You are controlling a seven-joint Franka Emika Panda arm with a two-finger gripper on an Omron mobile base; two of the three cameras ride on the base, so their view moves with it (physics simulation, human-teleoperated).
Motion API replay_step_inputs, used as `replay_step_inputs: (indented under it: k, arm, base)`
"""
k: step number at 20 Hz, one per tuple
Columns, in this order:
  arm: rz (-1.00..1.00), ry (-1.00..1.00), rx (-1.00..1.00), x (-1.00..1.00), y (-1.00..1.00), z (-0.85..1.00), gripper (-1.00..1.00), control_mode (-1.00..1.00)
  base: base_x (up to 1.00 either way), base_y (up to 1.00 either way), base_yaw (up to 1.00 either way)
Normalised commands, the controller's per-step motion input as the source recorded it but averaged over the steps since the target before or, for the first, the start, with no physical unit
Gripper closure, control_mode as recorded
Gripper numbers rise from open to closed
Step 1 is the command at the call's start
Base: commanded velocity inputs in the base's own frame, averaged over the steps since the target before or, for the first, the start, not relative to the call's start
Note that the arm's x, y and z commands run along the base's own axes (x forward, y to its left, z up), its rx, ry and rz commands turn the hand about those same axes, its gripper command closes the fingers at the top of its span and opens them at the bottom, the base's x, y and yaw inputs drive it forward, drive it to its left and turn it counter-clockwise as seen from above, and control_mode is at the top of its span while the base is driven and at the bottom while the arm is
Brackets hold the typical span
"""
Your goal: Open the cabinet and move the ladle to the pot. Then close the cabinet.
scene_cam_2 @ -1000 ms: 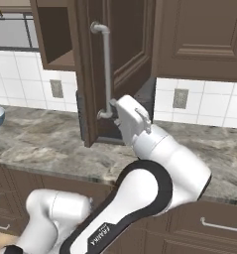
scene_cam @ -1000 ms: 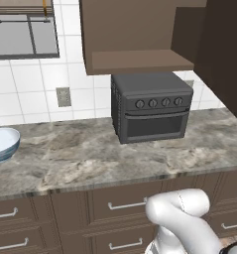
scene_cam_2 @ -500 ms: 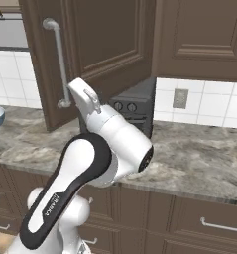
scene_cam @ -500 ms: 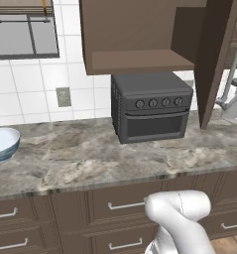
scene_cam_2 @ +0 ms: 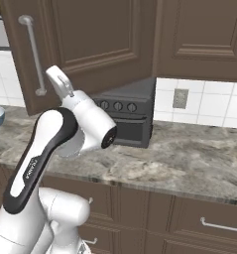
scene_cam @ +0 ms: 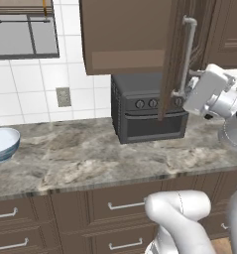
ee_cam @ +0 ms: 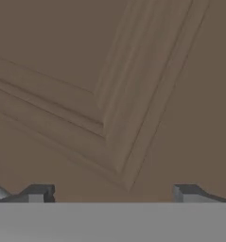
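Cabinet (scene_cam: 170,59) door has swung further toward closed in the last second; my gripper (scene_cam_2: 57,79), fingers spread, sits beside its handle (scene_cam_2: 32,54), so closing the door fully comes next.

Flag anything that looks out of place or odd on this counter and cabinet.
Nothing is spilled or damaged. The cabinet door stands partly open, hanging in front of the oven, with the gripper at the foot of its handle. The bowl sits upright on the counter.
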Motion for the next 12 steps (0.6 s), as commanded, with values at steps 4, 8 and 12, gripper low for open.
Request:
replay_step_inputs:
  k: [4,8,12]
  arm:
    - [0.0,0.0,0.0,0.67,0.44,0.0,-1.0,-1.0]
    - [-0.04,0.0,0.0,0.67,0.42,0.0,-1.0,-1.0]
    - [-0.09,0.0,-0.01,0.46,0.4,0.05,-1.0,-1.0]
  base:
    - [0.0,0.0,0.0]
    - [0.0,0.0,0.0]
    - [0.0,0.0,0.0]
